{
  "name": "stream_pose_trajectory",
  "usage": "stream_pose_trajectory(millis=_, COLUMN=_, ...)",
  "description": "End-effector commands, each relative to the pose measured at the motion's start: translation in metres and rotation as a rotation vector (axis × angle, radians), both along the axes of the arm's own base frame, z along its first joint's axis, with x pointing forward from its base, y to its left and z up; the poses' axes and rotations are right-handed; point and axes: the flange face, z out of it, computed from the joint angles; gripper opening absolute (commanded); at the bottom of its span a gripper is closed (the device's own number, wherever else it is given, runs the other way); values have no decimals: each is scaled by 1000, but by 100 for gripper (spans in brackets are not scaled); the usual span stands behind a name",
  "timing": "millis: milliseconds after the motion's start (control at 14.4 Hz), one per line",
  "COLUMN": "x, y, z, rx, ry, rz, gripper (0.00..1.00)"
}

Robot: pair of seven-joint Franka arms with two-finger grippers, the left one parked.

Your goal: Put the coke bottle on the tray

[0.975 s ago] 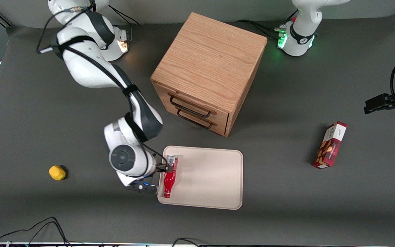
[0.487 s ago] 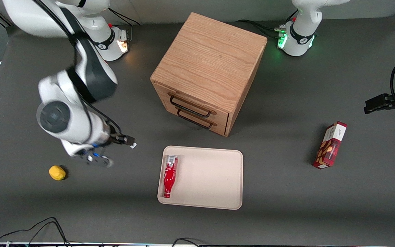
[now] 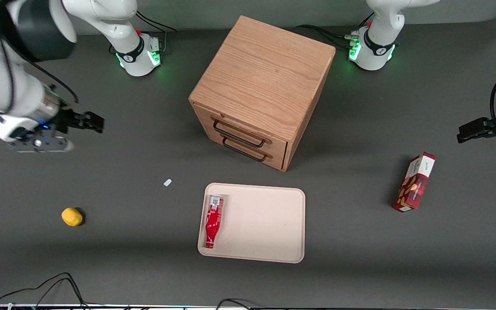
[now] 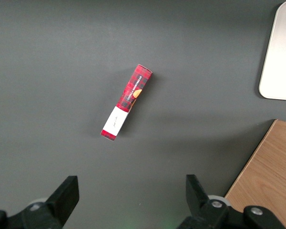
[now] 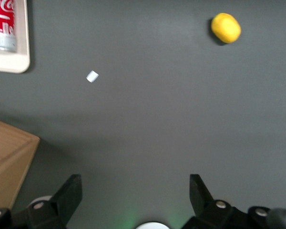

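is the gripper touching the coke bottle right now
Apart. The front view shows the gripper, fingers open, raised toward the working arm's end of the table, with bare table between it and the coke bottle lying on the tray.

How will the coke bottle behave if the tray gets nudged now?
The coke bottle lies on its side, so it may roll. It sits near the tray edge, whose low rim should stop it. It looks small, so probably light. The end effector is open, high above the table, far toward the working arm's end.
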Motion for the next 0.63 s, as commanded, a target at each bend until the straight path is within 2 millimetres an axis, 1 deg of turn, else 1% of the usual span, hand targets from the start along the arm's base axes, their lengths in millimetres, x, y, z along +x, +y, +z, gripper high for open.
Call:
stream_pose_trajectory(millis=0, x=-9, y=-39, z=16, rx=110, ry=-16, rz=-28, gripper=100)
stream_pose_trajectory(millis=70, x=-9, y=-44, z=21, rx=142, ry=-23, rz=-29, gripper=100)
stream_pose_trajectory(millis=139, x=-9, y=-38, z=26, rx=146, ry=-13, rz=-21, gripper=100)
stream_pose_trajectory(millis=278, x=-12, y=-10, z=25, rx=142, ry=0, rz=29, gripper=100)
stream_pose_trajectory(millis=348, x=-12, y=-20, z=29, rx=148, ry=-8, rz=13, gripper=100)
stream_pose_trajectory(millis=557, x=-15, y=-30, z=32, rx=152, ry=11, rz=-1, gripper=100)
